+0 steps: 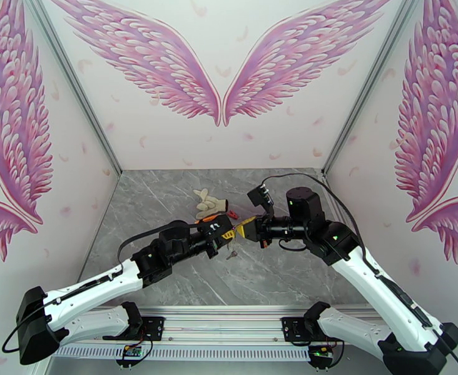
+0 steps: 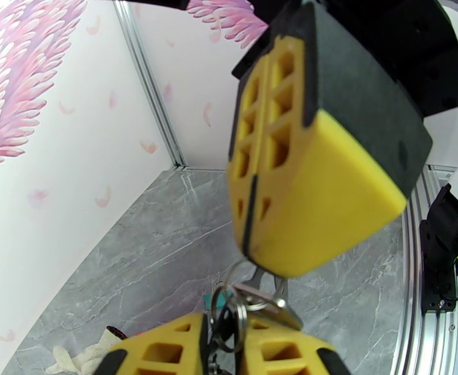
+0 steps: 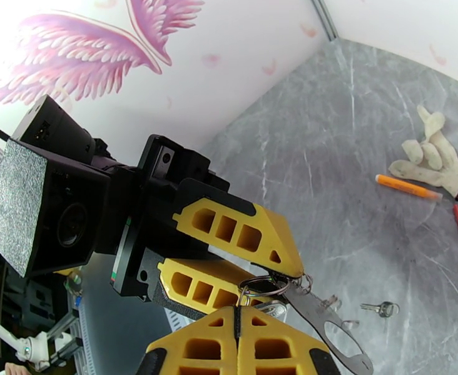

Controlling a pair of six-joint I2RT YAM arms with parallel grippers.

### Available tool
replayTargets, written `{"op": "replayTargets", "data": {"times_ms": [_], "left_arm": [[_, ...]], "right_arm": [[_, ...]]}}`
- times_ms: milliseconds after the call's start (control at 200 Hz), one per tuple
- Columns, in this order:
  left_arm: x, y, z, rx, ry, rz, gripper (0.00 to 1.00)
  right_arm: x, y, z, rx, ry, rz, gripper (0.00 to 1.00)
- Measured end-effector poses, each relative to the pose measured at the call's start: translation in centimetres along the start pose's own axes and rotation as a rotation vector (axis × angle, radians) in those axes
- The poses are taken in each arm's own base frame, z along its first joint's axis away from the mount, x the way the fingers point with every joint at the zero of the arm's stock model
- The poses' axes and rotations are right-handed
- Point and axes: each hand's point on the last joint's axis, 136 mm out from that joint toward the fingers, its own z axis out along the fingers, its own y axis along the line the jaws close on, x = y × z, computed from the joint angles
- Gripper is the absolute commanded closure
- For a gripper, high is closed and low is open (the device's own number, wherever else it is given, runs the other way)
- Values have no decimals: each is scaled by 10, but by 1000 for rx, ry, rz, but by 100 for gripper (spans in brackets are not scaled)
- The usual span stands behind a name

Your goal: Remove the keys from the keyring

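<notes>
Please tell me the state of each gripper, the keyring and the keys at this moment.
Left gripper: shut on the keyring.
Right gripper: shut on the keyring too.
Keys: bunched, hanging from the keyring, off the table.
Keyring: held in the air between both grippers.
Loose key: lying on the table, detached.

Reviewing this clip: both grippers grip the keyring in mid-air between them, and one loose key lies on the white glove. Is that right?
Not quite. The left gripper and right gripper do grip the keyring in mid-air, but the loose key lies on the bare grey table, apart from the white glove; the right wrist view shows it.
</notes>
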Motion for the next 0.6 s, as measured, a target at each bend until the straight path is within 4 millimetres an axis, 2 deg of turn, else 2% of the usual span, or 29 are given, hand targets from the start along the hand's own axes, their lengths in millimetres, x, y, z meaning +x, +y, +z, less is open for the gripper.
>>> {"op": "replayTargets", "data": {"times_ms": [320, 600], "left_arm": [[-6, 0, -2, -6, -43, 18, 86], [-11, -4, -3, 17, -66, -11, 89]], "right_arm": [[-5, -4, -7, 55, -33, -23, 100], [-4, 0, -10, 38, -62, -88, 100]]}}
